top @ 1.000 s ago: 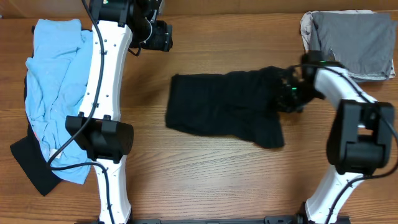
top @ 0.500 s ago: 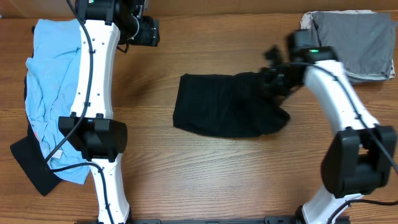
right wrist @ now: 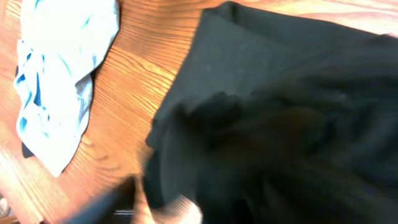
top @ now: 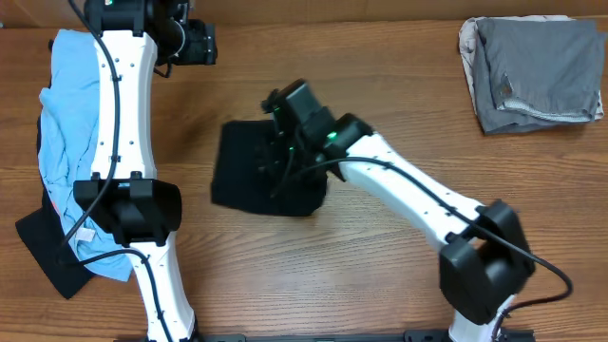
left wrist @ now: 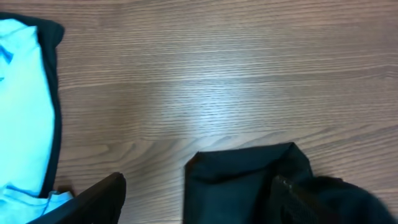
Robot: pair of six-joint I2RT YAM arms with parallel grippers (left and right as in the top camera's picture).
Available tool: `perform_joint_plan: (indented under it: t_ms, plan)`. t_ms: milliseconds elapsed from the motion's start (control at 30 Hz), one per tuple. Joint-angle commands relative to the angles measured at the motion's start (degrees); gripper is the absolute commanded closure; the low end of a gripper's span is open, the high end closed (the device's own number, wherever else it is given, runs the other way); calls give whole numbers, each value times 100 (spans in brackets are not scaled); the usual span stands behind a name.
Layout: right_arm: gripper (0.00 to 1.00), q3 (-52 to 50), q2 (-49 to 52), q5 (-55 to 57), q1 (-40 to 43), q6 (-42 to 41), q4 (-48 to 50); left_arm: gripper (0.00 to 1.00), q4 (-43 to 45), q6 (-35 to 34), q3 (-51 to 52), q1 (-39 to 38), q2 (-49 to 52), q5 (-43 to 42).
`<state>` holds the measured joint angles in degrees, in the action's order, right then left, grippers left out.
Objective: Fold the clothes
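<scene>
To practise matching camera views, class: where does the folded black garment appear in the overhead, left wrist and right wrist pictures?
Overhead: the black garment lies just left of the picture's centre.
Left wrist: the garment sits at the bottom edge, right of centre.
Right wrist: it fills most of the frame, blurred.
Shared landmark: the light blue garment, to its left in every view.
</scene>
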<state>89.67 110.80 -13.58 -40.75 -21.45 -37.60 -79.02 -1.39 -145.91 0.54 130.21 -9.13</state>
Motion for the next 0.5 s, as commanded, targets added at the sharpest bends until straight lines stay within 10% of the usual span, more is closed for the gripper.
perform_joint_plan:
  t_ms: [0, 467]
  plan:
    - [11, 144, 94, 131, 103, -131, 44, 23, 13, -13, -70, 74, -20, 57]
    - [12, 1067, -476, 240, 782, 39, -1604, 23, 24, -9, -70, 105, -20, 361]
